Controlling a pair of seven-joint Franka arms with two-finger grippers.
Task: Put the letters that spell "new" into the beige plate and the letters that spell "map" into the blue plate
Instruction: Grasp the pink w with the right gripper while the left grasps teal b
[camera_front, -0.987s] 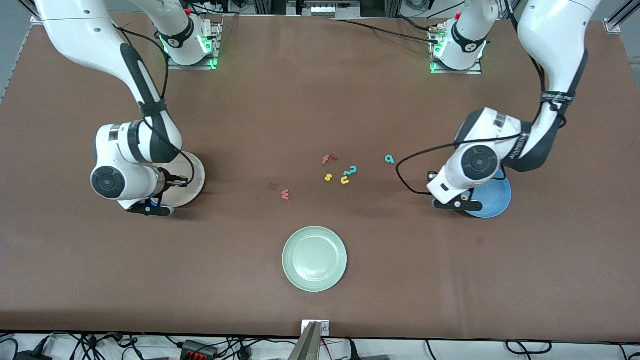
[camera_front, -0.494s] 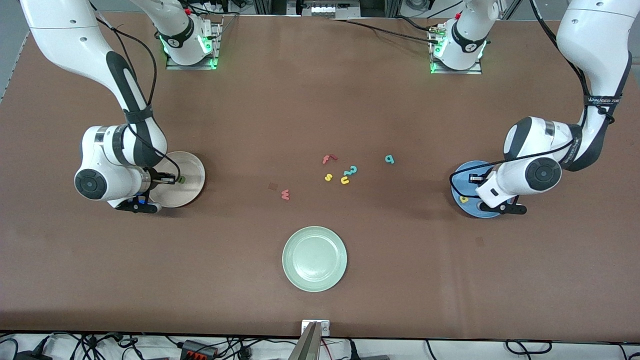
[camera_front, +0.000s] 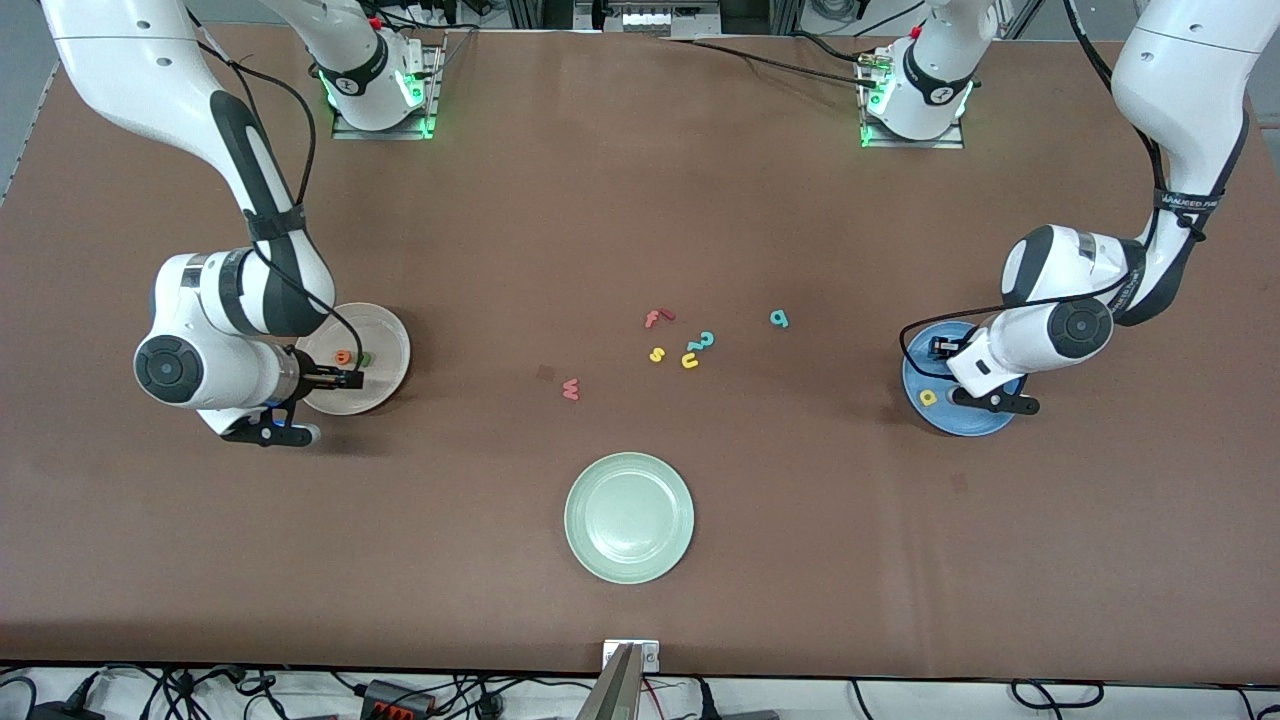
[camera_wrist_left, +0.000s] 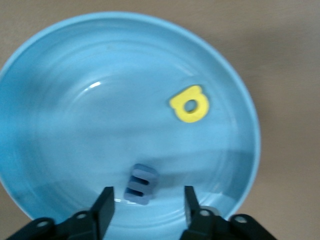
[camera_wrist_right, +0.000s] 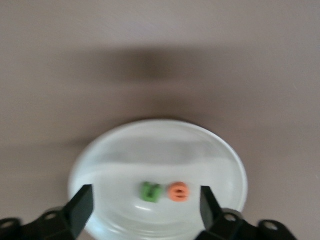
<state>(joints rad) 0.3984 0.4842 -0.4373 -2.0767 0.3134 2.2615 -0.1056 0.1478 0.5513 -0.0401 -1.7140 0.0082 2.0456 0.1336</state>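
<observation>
Left gripper (camera_wrist_left: 145, 210): fingers spread apart with nothing between them, over the blue plate.
Blue m (camera_wrist_left: 140, 183): lies flat in the blue plate, just in front of the left gripper's spread fingertips (camera_wrist_left: 106, 200), free of both.
Yellow p (camera_wrist_left: 189, 104): also in the blue plate (camera_wrist_left: 60, 75), apart from the blue m; in the front view it shows at the plate's edge toward the table's middle (camera_front: 928, 397).
Blue plate, place: at the left arm's end of the table (camera_front: 975, 424), partly covered by the left arm's wrist.
Right gripper (camera_wrist_right: 145, 212): fingers wide apart and empty, over the rim of the beige plate.
Green n (camera_wrist_right: 151, 191): rests in the beige plate (camera_wrist_right: 125, 150), free of the fingers.
Orange e (camera_wrist_right: 178, 192): just beside the green n in the same plate; seen in the front view too (camera_front: 343, 356).
Beige plate, place: at the right arm's end of the table (camera_front: 385, 340).
Salmon-red w (camera_front: 570, 389): on the bare table, nearer the front camera than the middle cluster.
Teal a (camera_front: 779, 319): alone on the table between the cluster and the blue plate.
Cluster in the table's middle: red f (camera_front: 656, 318), yellow s (camera_front: 656, 354), yellow u (camera_front: 689, 360), teal 2-shaped piece (camera_front: 703, 341).
Pale green plate (camera_front: 629, 517): nearest the front camera, holding no letter.
</observation>
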